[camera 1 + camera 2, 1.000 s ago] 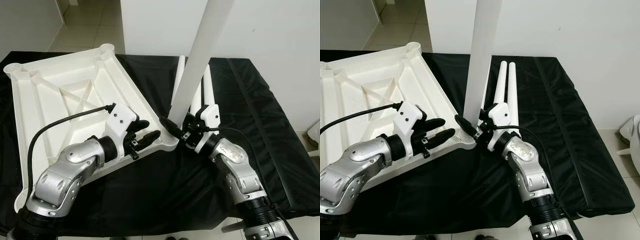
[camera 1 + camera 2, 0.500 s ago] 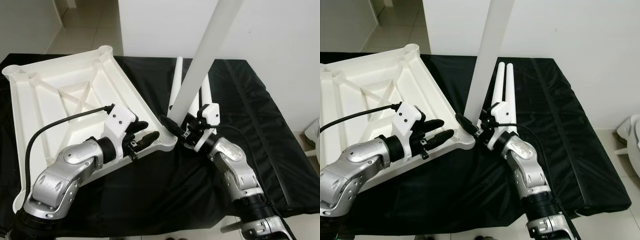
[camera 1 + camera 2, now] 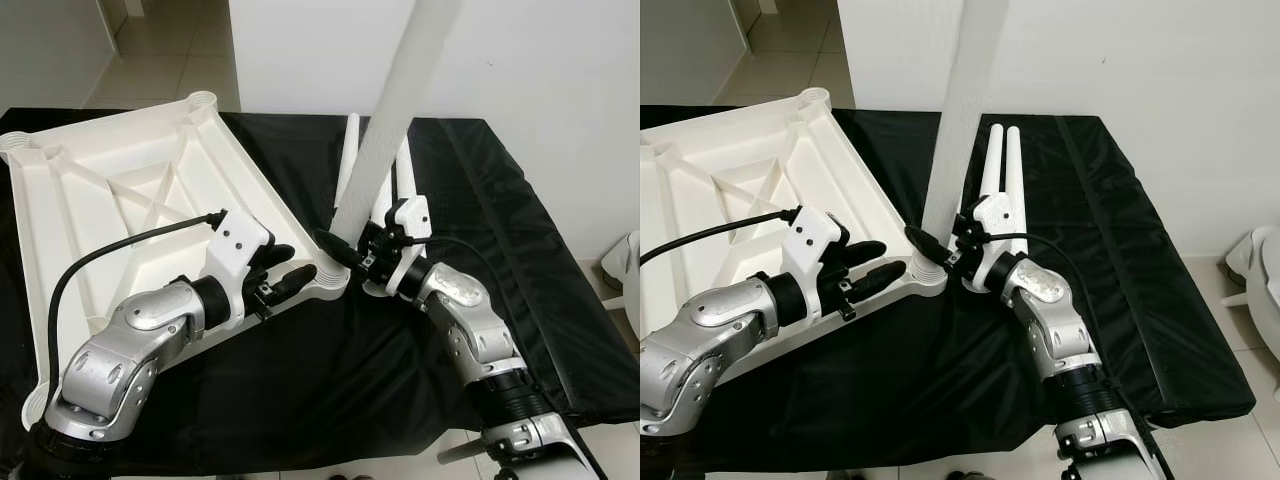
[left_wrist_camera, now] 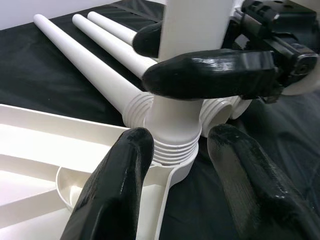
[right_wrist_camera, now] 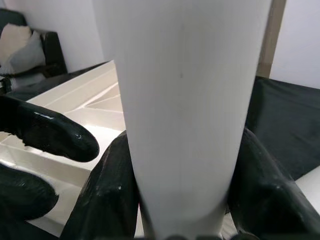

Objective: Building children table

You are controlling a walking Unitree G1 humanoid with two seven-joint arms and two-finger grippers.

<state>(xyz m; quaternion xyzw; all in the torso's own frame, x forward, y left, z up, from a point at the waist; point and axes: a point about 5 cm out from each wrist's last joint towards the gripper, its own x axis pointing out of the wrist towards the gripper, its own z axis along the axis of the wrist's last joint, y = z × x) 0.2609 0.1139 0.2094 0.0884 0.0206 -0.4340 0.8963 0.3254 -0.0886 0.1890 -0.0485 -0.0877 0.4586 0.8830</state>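
Note:
The white plastic table top (image 3: 120, 200) lies upside down on the black-covered table. At its near right corner a long white leg (image 3: 385, 130) stands nearly upright, its threaded end (image 4: 172, 145) in the corner socket. My right gripper (image 3: 345, 250) is shut on the leg just above the thread, with black fingers (image 5: 107, 200) on either side. My left gripper (image 3: 290, 270) hovers by that same corner. Its fingers (image 4: 115, 185) stand open, one on each side of the socket.
Spare white legs (image 3: 1000, 170) lie side by side on the black cloth (image 3: 520, 260) just behind the right gripper. A white wall rises behind the table. A white fixture (image 3: 1265, 270) stands on the floor at the far right.
The held leg leaned further right, then came back closer to upright while my right wrist turned. The left gripper has stayed by the corner.

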